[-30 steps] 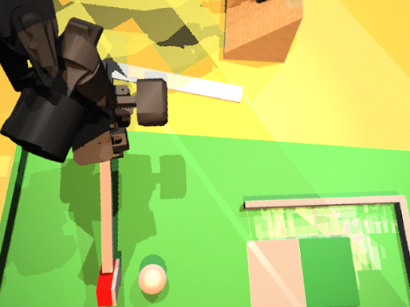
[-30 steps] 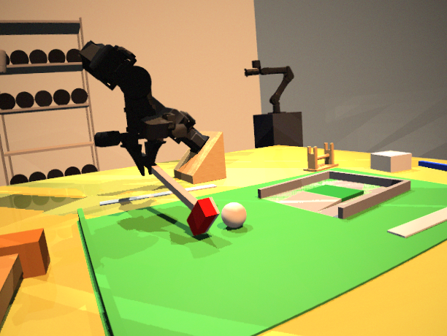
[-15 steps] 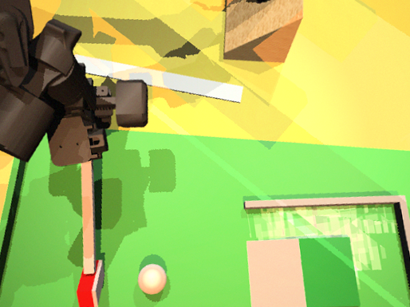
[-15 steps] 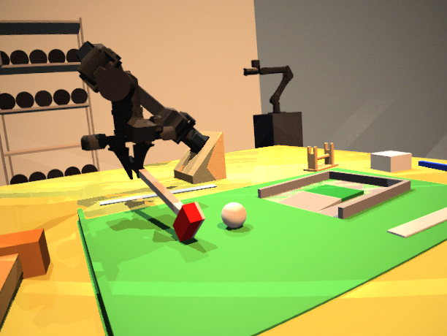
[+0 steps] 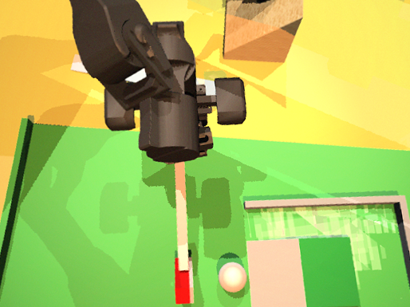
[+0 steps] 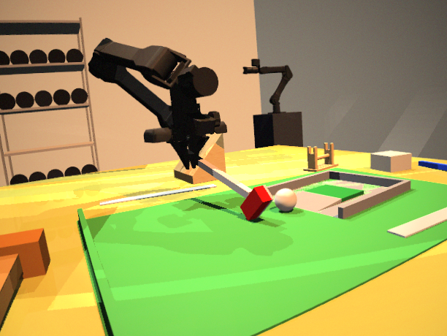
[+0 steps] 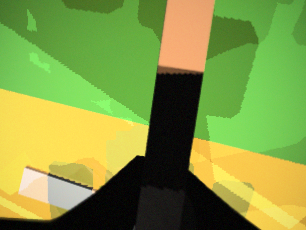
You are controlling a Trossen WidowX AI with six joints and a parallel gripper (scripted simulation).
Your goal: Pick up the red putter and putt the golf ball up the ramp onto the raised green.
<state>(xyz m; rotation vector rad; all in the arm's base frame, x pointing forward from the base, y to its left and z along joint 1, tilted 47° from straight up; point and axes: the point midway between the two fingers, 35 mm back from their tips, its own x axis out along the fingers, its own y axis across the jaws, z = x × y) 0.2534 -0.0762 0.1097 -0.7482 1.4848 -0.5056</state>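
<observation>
The gripper [image 6: 192,164] is shut on the grip end of the red putter [image 5: 182,286] [image 6: 256,203]. Its shaft also shows in the wrist view [image 7: 186,35], running up from between the dark fingers. In the top view the arm hides the fingertips. The shaft slopes down to the red head, which is low over the green mat; whether it touches the mat is unclear. The white golf ball [image 5: 232,277] [image 6: 285,199] is right of the head in the top view, a small gap away, just before the pale ramp [image 5: 275,274] [image 6: 317,201]. The raised green [image 5: 328,272] [image 6: 336,191] adjoins the ramp's far side.
A low wall [image 5: 324,201] [image 6: 376,199] borders the ramp area. A green rail [image 5: 7,223] [image 6: 88,252] edges the mat. A wooden wedge block [image 5: 260,42] [image 6: 195,175] stands behind the mat, and a small wooden stand [image 6: 321,158] is farther right. A white strip [image 6: 157,194] [image 7: 55,189] lies behind the mat.
</observation>
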